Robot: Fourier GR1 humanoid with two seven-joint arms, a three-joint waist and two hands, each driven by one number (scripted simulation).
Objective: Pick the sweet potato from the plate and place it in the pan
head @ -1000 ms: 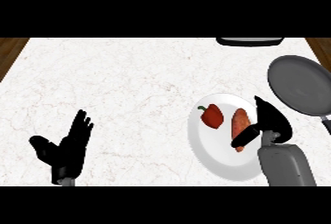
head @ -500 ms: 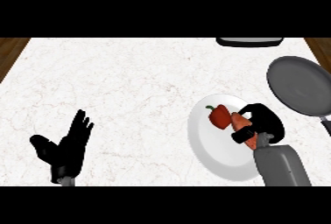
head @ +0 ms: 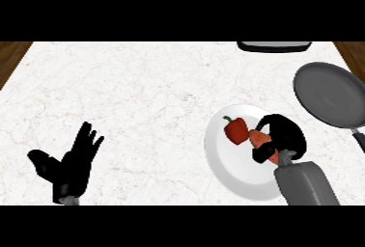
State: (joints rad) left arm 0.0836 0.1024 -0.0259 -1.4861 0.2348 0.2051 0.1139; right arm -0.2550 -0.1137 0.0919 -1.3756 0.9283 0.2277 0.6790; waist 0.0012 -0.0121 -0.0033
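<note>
An orange sweet potato (head: 259,140) lies on the white plate (head: 231,171) at the right of the counter. My right hand (head: 287,136) is curled round it, hiding most of it. A red bell pepper (head: 236,130) sits on the same plate, just left of the sweet potato. The dark grey pan (head: 330,94) lies at the far right, beyond the plate, with its handle running out of view at the right. My left hand (head: 70,163) rests open at the lower left, fingers up.
A dark object with a pale rim (head: 274,46) shows at the counter's back edge. Wooden floor (head: 13,53) borders the white marble counter (head: 128,96) at the left and right.
My right hand has dropped onto the plate and its fingers have curled round the sweet potato. The left hand has stayed still.
</note>
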